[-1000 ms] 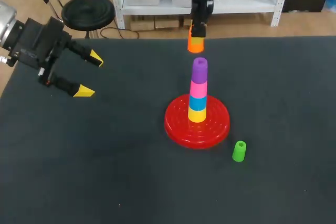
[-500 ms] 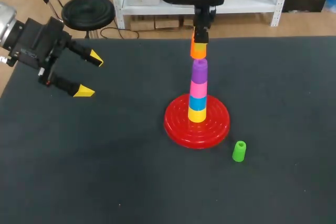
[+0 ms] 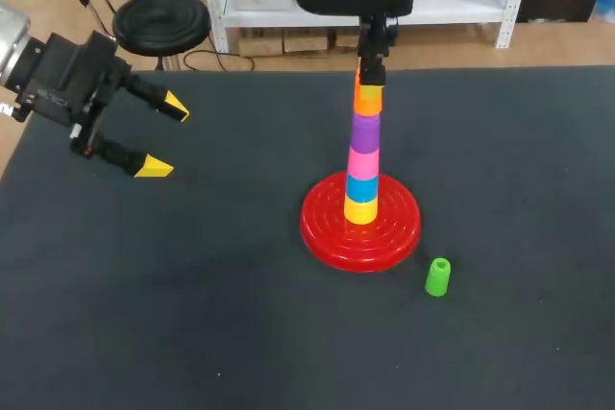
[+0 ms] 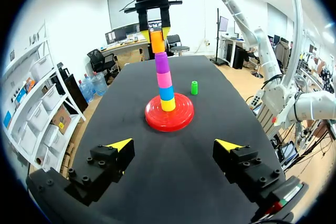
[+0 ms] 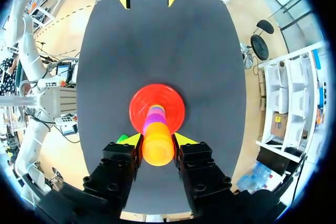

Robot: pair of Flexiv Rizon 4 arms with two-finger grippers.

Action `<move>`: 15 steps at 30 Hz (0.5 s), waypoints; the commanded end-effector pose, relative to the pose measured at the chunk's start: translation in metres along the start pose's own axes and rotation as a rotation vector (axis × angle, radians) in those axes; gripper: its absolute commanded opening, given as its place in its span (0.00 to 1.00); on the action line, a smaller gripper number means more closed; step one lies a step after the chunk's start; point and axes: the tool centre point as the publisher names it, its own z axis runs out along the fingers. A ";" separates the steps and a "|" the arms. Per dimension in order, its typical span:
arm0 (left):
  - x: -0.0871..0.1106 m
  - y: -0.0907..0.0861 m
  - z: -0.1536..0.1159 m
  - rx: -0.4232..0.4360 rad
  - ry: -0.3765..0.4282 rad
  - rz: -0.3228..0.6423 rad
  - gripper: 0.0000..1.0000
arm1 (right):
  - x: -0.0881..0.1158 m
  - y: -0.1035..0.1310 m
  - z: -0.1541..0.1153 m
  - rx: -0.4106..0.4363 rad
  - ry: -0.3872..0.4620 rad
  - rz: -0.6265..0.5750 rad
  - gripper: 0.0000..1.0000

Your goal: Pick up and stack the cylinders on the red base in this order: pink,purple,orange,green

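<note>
Two arms show in the head view. My left arm comes in at the table's far-left corner, and the left gripper point(image 3: 165, 137) hangs above the dark table point(image 3: 192, 314) with its fingers spread wide and nothing between them. My right arm reaches in from above the far edge, with the right gripper point(image 3: 368, 82) pointing straight down over the stack and clamped on the orange cylinder point(image 3: 367, 100). That piece sits on top of the purple cylinder point(image 3: 365, 128); whether it is fully seated cannot be told. Below come the pink cylinder point(image 3: 363, 160), a blue cylinder point(image 3: 362, 187) and a yellow cylinder point(image 3: 361, 210), all upright in one column on the round, ridged red base point(image 3: 317, 228). The green cylinder point(image 3: 437, 277) stands upright on the table, near the base but apart from it.

From the left wrist, the wide-open yellow tips frame the stack well ahead, with the other gripper pinching the orange piece from two sides at the top.

From the right wrist, both fingers press the orange cylinder's sides, and the red base lies directly beneath. A sliver of green shows beside one fingertip.
</note>
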 end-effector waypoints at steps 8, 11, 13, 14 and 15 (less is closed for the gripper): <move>0.001 -0.001 0.000 -0.004 -0.002 0.003 1.00 | 0.002 0.001 0.007 0.001 -0.008 -0.002 0.00; 0.001 -0.001 0.000 -0.004 -0.002 0.003 1.00 | 0.000 0.000 0.009 -0.001 -0.009 -0.007 0.00; 0.001 -0.001 0.000 -0.004 -0.002 0.003 1.00 | -0.001 0.000 0.010 -0.004 -0.009 -0.012 0.00; 0.001 -0.001 0.000 -0.004 -0.002 0.003 1.00 | -0.001 0.000 0.010 -0.004 -0.010 -0.013 0.00; 0.001 -0.001 0.000 -0.004 -0.002 0.003 1.00 | -0.002 0.000 0.011 -0.004 -0.010 -0.013 0.00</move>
